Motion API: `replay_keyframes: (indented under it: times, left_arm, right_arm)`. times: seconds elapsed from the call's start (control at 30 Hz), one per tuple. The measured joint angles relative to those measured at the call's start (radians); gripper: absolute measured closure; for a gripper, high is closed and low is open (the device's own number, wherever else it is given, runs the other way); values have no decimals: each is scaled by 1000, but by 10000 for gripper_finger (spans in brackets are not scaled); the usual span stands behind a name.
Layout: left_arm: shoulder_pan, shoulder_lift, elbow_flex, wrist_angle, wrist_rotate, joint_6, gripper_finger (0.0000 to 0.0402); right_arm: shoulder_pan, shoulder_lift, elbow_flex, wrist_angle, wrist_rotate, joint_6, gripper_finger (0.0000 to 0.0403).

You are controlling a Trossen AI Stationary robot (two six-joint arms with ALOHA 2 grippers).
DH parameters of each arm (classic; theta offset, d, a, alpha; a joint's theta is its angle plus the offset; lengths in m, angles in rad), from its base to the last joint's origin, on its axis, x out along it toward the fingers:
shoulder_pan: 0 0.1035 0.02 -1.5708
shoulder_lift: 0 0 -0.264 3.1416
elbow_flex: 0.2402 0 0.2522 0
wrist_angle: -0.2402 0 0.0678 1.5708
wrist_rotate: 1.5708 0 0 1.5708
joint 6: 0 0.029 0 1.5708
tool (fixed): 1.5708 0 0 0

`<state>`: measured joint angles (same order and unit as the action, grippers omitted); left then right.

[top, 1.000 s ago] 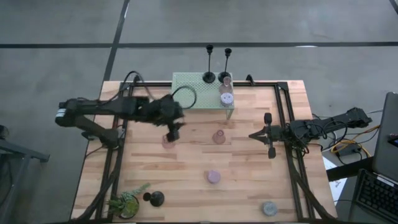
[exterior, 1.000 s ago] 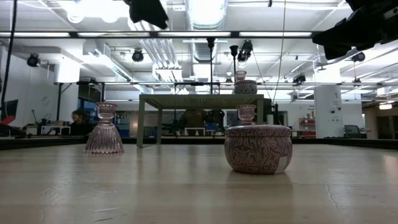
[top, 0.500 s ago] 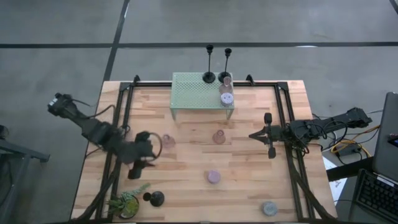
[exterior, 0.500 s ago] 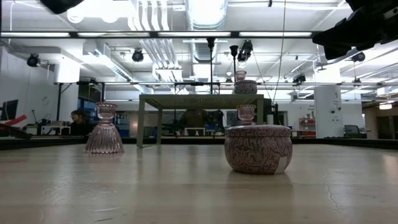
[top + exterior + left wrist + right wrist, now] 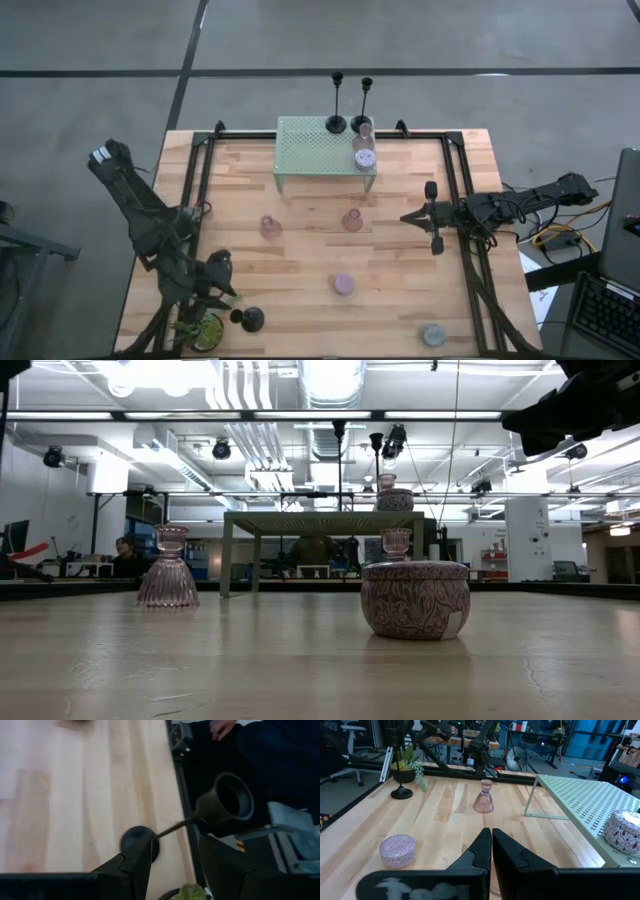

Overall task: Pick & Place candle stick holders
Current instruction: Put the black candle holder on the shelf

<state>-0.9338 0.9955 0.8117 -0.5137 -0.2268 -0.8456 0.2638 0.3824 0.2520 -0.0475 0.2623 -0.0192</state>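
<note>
A black candle stick holder [image 5: 247, 319] stands on its round base near the table's near left corner, beside the potted plant [image 5: 203, 327]. My left gripper [image 5: 222, 290] is open just above it. In the left wrist view the holder's base [image 5: 134, 839], thin stem and cup [image 5: 231, 800] show beyond the open fingers, and nothing is between them. Two pink cups [image 5: 270, 227] [image 5: 352, 219], a lilac puck [image 5: 343, 284] and a grey puck [image 5: 433, 334] stand on the table. My right gripper [image 5: 432, 216] is shut and empty at the right.
The pale green mesh rack [image 5: 310, 150] stands at the far middle with a pink cup [image 5: 363, 130] and a puck [image 5: 364, 157] on it. Two black holders [image 5: 336, 122] stand at its far edge. Black frame rails run along both table sides.
My left arm has swung from over the left pink cup at the table's middle toward the near left corner, ending above the black holder beside the plant. The pink cup has stayed standing where it was.
</note>
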Motion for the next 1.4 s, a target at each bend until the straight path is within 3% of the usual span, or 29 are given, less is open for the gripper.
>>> replay_keyframes:
  times: [0.23,0.57,1.17,1.4]
  left_arm:
    - [-39,2,-126,164,-26,-74,239]
    - [-41,19,-333,644,-62,-110,239]
    - [-47,130,-339,794,-79,13,242]
    - [-47,190,-295,793,-95,99,273]
  right_arm:
    - [0,0,0,0,0,0,394]
    - [0,0,0,0,0,0,394]
    - [0,0,0,0,0,0,394]
    - [0,0,0,0,0,0,394]
